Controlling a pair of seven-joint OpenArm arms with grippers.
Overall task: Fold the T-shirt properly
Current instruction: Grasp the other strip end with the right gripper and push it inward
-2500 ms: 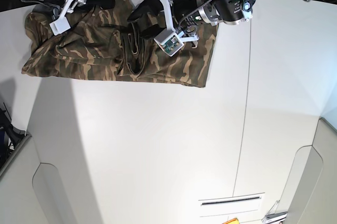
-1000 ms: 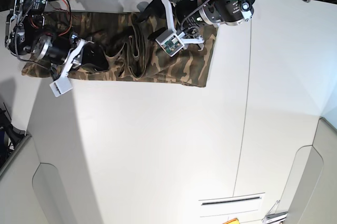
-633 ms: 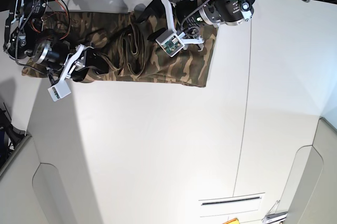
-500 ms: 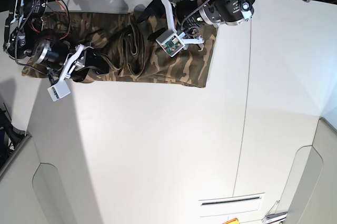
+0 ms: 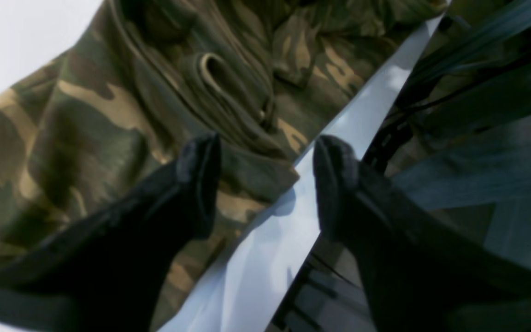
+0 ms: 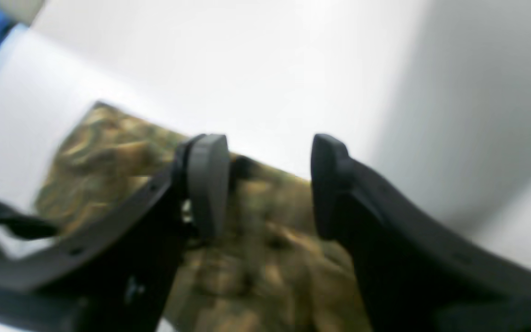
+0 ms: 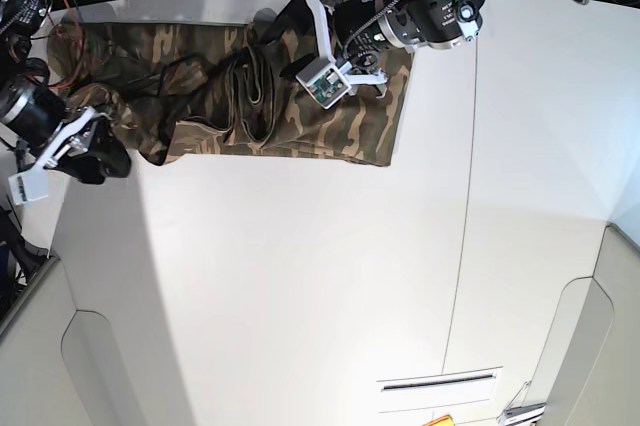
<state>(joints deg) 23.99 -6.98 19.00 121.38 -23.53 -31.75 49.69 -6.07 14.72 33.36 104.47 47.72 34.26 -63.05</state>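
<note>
Camouflage cloth lies in a long band along the far edge of the white table [image 7: 300,276]: the T-shirt [image 7: 330,126], folded over itself, with bunched ridges near its middle and its camera-left end lumpier than a moment ago. That end has just been let go. A second back the right claw [image 7: 100,151] was clenched on the fabric there and drawing it inward; now its jaws stand apart with nothing between them, and it has drawn back off the shirt to the table's left side. In the right wrist view the cloth sits beyond the fingertips [image 6: 208,180], though that picture is blurred, so I judge rather than see that nothing touches. The left claw [image 5: 265,184] hovers released over the shirt's far hem, straddling the table edge, unchanged. I judge one fold laid down, rather untidily; the creases probably need smoothing before the next fold.
</note>
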